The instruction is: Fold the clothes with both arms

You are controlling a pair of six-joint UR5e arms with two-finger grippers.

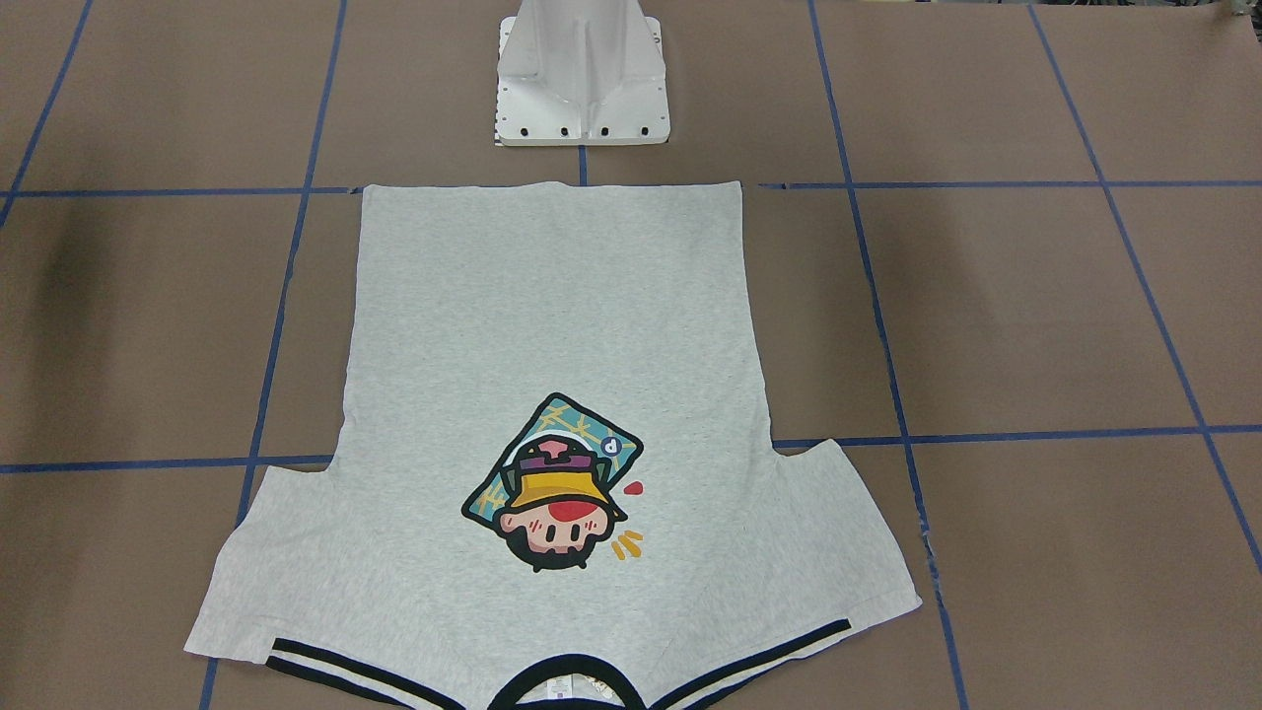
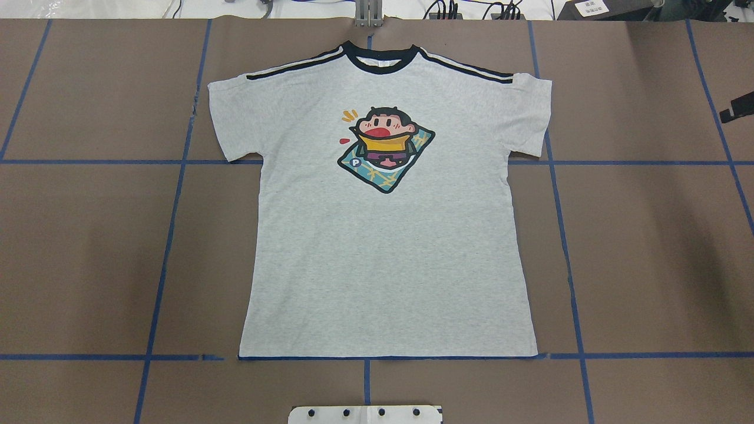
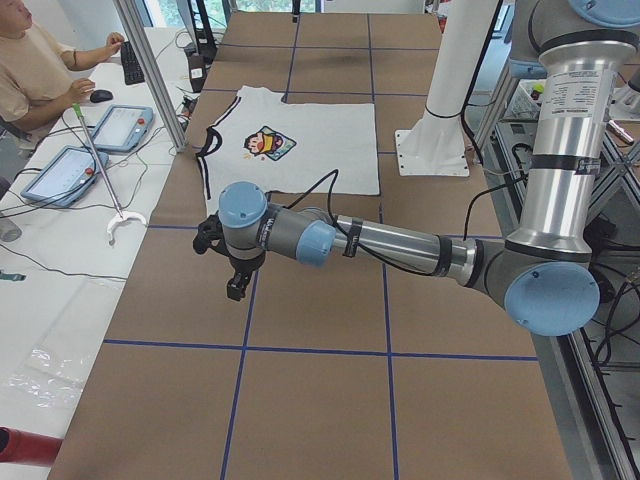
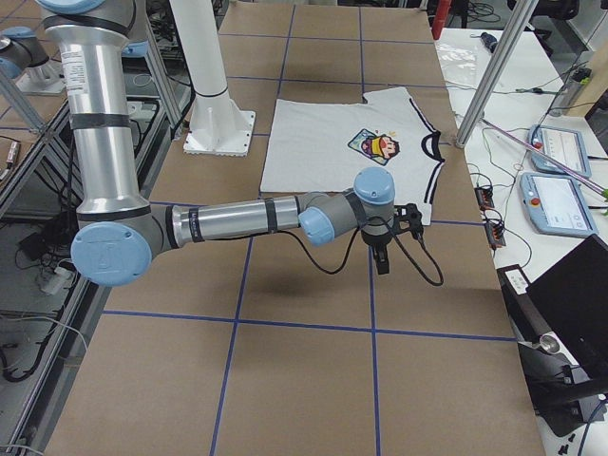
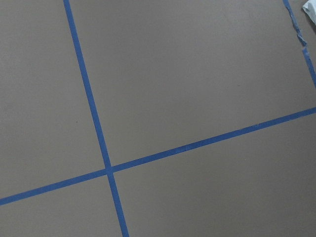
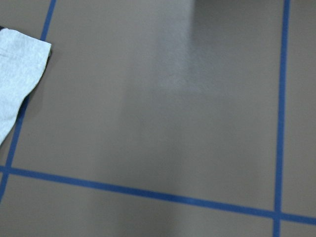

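Left: the left arm (image 3: 400, 245) is stretched low over bare brown tabletop (image 2: 88, 247), well apart from the shirt's sleeve. Its jaws hang downward and show only in the left side view, so we cannot tell if they are wide or narrow. Its wrist camera gives crossing blue tape lines (image 5: 94, 113) and a bit of the sleeve. Past the far edge sits a person (image 3: 35, 70) with tablets (image 3: 120, 125).

Middle: the T-shirt (image 2: 389, 247) lies flat, print up, sleeves spread. Its hem runs along a tape line just before the white pedestal (image 1: 582, 99), and its collar is at the tabletop's far edge. There is open tabletop on both sides.

Right: the right arm (image 4: 247, 220) reaches out low, jaws down, apart from the other sleeve. We cannot tell their opening. The overhead view catches only a black sliver at its right edge. The right wrist view shows the sleeve corner (image 6: 19, 64). A laptop (image 4: 579, 304) stands off the tabletop's edge.
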